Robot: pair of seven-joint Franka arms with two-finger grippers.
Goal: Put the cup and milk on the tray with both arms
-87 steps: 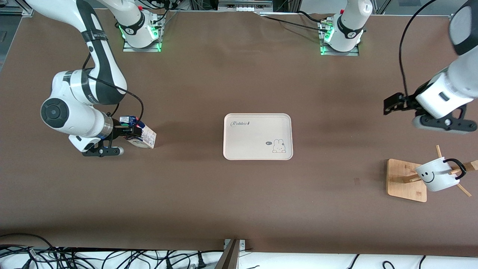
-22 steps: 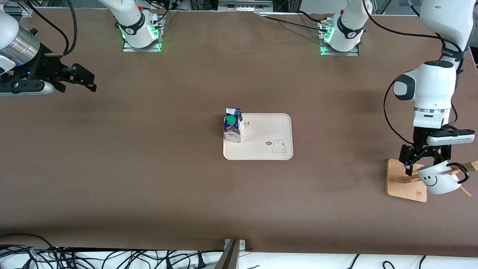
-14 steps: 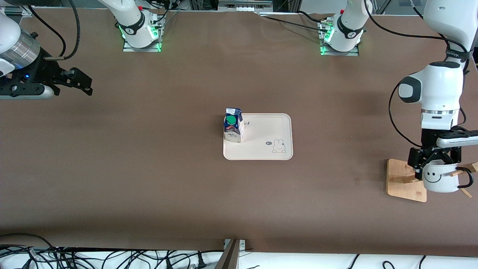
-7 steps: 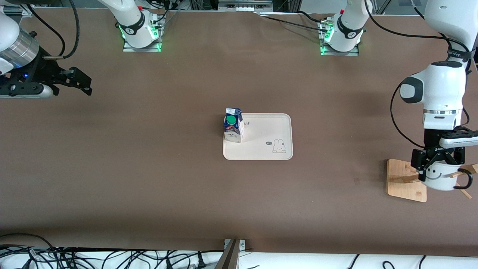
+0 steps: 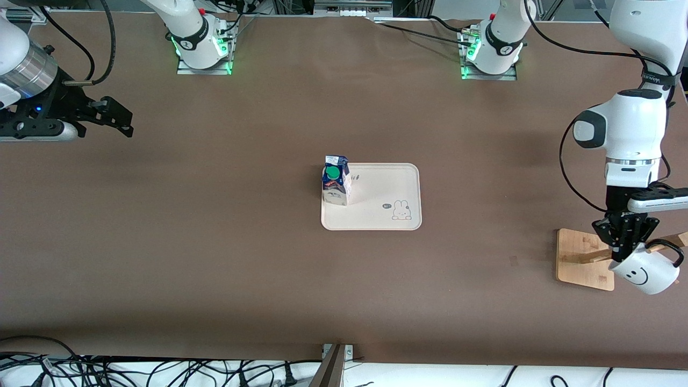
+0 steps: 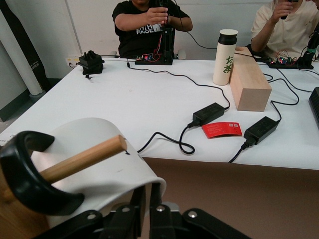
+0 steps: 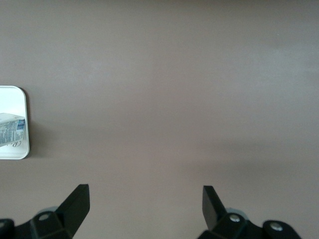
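Since a moment ago the smiley mug (image 5: 644,271) is tilting off the wooden rack (image 5: 583,259), the left gripper (image 5: 625,241) pinching its rim to free it, while the milk carton (image 5: 335,181) is standing on the Rabbit tray (image 5: 379,209) and the right gripper (image 5: 110,115), jaws spread, is waiting well apart from it.

Two jointed arms, white glossy shells with dark grey joint bands and round dark caps.

- Left arm (image 5: 626,129): bulbous white wrist housing, silver ring beneath it, black looping cable at its 9 o'clock side; small dark lettering is seen on an upper band.
- Left tool (image 5: 626,243): black, two slim fingers, pale grey camera bar mounted above; screw heads are visible in the left wrist view.
- Right arm (image 5: 21,70): brushed silver cuff, black cables, a small blue light.
- Right tool (image 5: 124,122): black, angular fingers.
- Bases: white, lit green, on metal plates.
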